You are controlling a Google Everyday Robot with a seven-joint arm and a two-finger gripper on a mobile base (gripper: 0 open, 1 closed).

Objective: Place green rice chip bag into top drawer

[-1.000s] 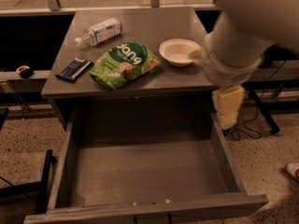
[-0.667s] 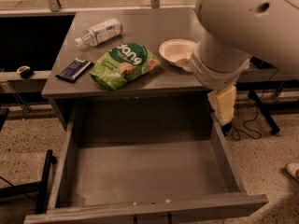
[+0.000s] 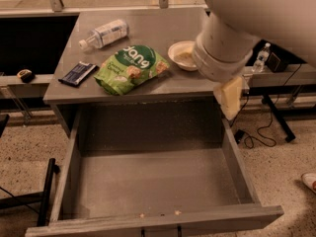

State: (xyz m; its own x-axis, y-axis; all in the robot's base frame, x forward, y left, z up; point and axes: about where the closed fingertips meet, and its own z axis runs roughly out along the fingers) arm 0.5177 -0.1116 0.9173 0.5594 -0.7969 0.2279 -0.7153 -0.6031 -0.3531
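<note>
Camera view: the arm has swung in toward the bag [image 3: 132,68], and its gripper [image 3: 229,98] now hangs low to the bag's right, off the table [image 3: 163,23] edge. The claw is wide open. The bag lies untouched above the open drawer [image 3: 148,179], so the grasp is probably next. White lettering reads roughly "Jang"; the smaller print is illegible.
</note>
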